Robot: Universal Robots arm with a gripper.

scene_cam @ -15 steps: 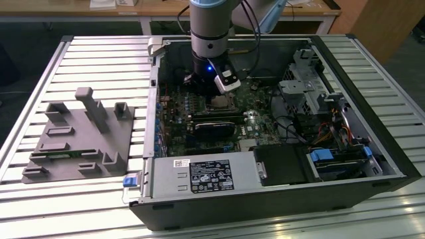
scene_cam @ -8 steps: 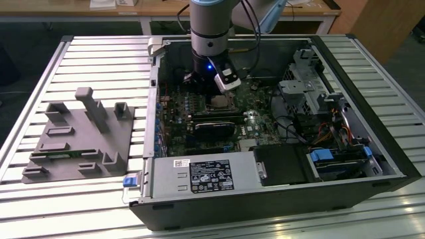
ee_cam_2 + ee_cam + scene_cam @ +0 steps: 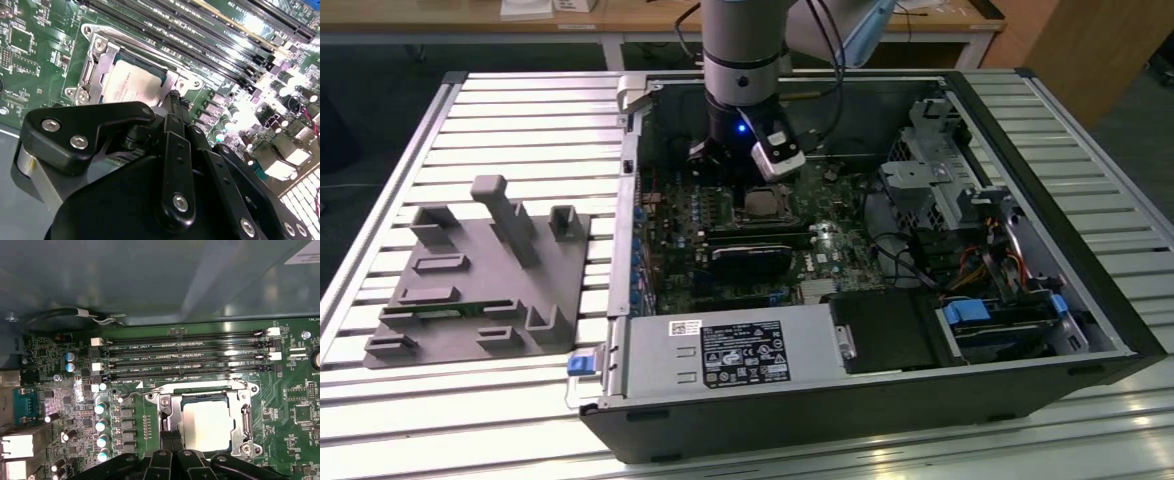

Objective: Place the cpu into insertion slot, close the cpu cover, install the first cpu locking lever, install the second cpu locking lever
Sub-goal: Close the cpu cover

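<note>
Exterior view: hanging down inside the open computer case (image 3: 1014, 120), gripper (image 3: 724, 172) near the cpu (image 3: 758, 206) on the green board.

Second wrist view: gripper (image 3: 174, 100) pinched narrow, nothing seen between the fingers, tip right at the edge of the cpu cover (image 3: 95, 65). Cover lying flat around the cpu (image 3: 132, 82).

First wrist view: narrow gripper (image 3: 170, 439) at the cpu cover (image 3: 167, 412); cpu (image 3: 207, 425) sitting in the insertion slot (image 3: 205, 399), beside the long black memory slots (image 3: 185, 357).

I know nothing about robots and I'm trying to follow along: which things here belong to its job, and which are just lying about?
Job:
cpu
slot
cover
gripper, close beside them

Lying about:
memory slots
grey fixture
labelled box
cables
</note>
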